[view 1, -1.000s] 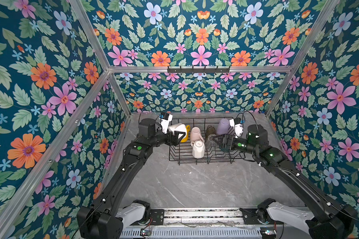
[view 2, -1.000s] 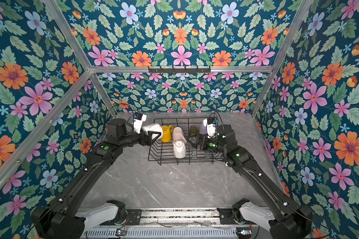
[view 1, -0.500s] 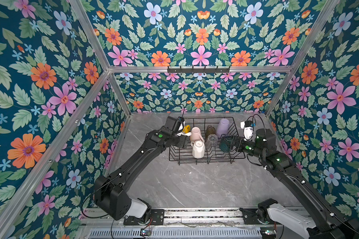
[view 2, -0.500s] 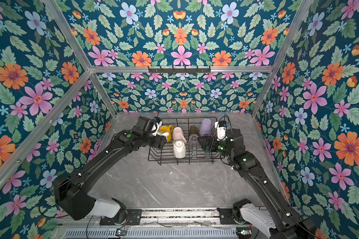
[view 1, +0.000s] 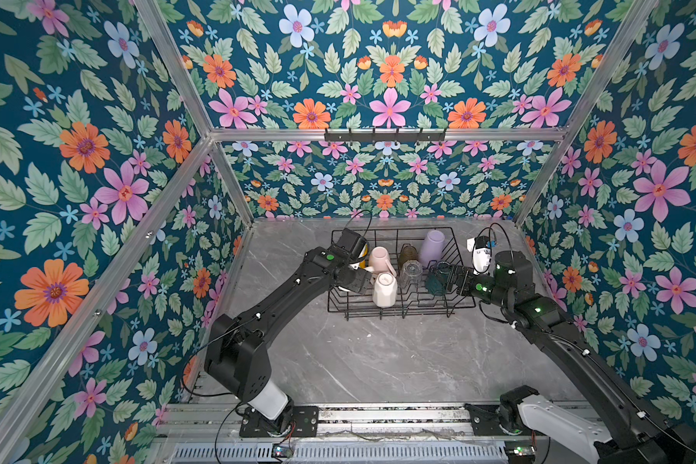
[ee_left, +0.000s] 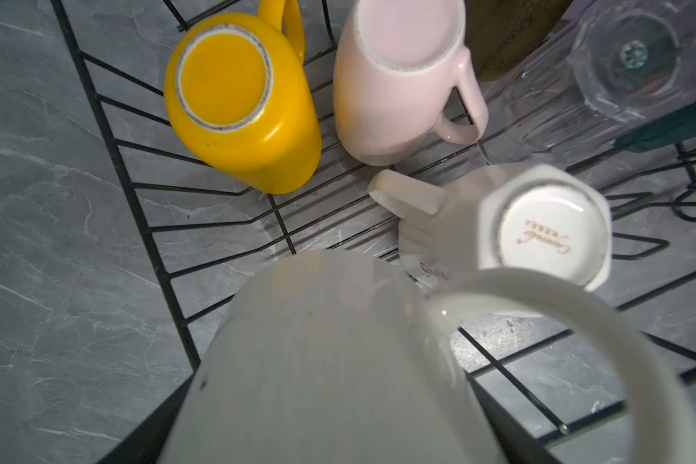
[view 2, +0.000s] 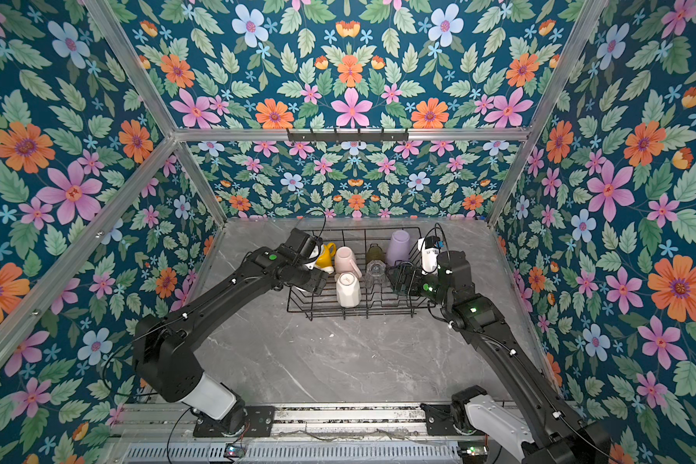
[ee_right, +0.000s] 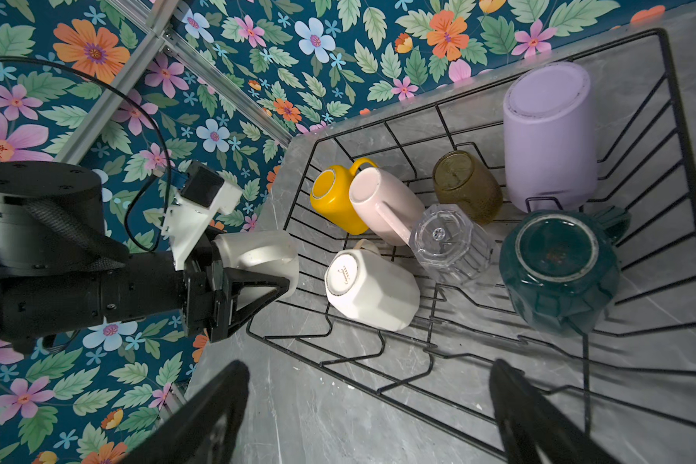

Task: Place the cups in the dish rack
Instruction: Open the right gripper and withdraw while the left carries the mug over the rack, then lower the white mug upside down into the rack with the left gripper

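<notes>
My left gripper (ee_right: 258,277) is shut on a white mug (ee_left: 338,361), held bottom-up over the left rim of the black wire dish rack (view 1: 402,315); whether it touches the wires I cannot tell. In both top views the left gripper (view 1: 356,279) hides most of that mug. Upside down in the rack stand a yellow mug (ee_left: 238,100), a pale pink mug (ee_left: 398,80), a white faceted mug (ee_left: 539,229), a clear glass (ee_right: 447,245), an olive-brown glass (ee_right: 467,184), a lilac tumbler (ee_right: 547,132) and a dark teal mug (ee_right: 559,269). My right gripper (ee_right: 366,369) is open and empty, just short of the teal mug.
The rack (view 2: 362,315) sits at the back of the grey marble tabletop (view 1: 378,361), close to the floral back wall. Upright divider wires (ee_right: 378,353) line the rack's front part. The arm bases and a metal rail (view 1: 378,418) run along the near edge.
The left arm has come down and turned its wrist down, bringing the white mug lower onto the rack's left side. The right gripper has drawn back slightly from the teal mug.
</notes>
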Tool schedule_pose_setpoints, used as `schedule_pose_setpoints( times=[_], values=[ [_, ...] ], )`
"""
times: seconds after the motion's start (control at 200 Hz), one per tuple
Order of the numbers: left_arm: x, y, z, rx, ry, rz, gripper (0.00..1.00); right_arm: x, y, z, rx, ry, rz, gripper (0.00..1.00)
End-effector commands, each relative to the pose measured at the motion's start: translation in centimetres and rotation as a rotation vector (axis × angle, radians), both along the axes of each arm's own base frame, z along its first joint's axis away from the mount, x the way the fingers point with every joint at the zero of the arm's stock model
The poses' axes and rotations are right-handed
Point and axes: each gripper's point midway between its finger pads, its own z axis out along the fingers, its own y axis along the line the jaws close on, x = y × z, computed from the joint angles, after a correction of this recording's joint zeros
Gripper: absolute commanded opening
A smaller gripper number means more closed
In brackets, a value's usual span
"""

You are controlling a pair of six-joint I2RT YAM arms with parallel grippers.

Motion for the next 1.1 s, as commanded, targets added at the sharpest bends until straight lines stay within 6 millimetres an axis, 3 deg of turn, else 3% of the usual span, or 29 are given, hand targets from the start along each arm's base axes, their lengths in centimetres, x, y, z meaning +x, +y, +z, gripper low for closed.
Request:
schedule_pose_setpoints(
  times=[0.0,0.856,0.991,1.097],
  values=[
    [0.2,0.0,-0.3,0.008,0.001,0.012,0.00,0.0,0.0,0.4,-0.001,-0.022,0.004,0.93],
    [2.6,-0.1,-8.2,0.128,0.127,0.097,0.00,0.1,-0.1,0.1,-0.001,-0.013,0.007,0.93],
    [2.7,0.0,-9.4,0.128,0.156,0.103,0.08,0.2,0.1,0.2,0.004,-0.013,0.012,0.93],
    [2.8,0.1,-10.1,0.134,0.168,0.110,0.22,0.2,0.1,0.1,0.003,-0.010,0.012,0.93]
  ],
)
